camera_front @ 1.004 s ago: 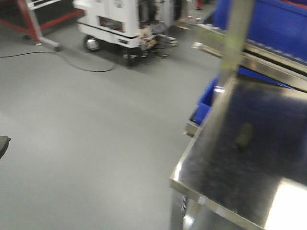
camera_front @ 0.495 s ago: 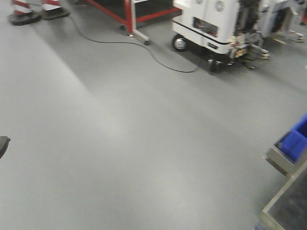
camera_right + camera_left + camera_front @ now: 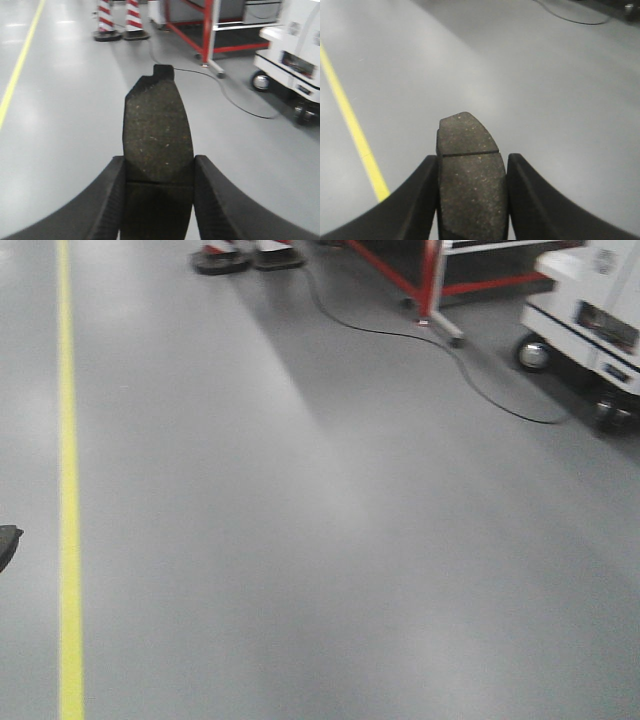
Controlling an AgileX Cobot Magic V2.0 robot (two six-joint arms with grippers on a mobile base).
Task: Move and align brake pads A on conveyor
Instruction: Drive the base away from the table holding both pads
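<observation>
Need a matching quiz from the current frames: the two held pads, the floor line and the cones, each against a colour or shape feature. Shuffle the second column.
Things:
1. left brake pad, held in the left jaws
2. right brake pad, held in the right jaws
3. floor line
4. cones

Features:
a. red and white stripes
b. notched tab at its far end
c. yellow
d. rounded far end, no tab

Pairs: 1-d, 2-b, 3-c, 4-a
</observation>
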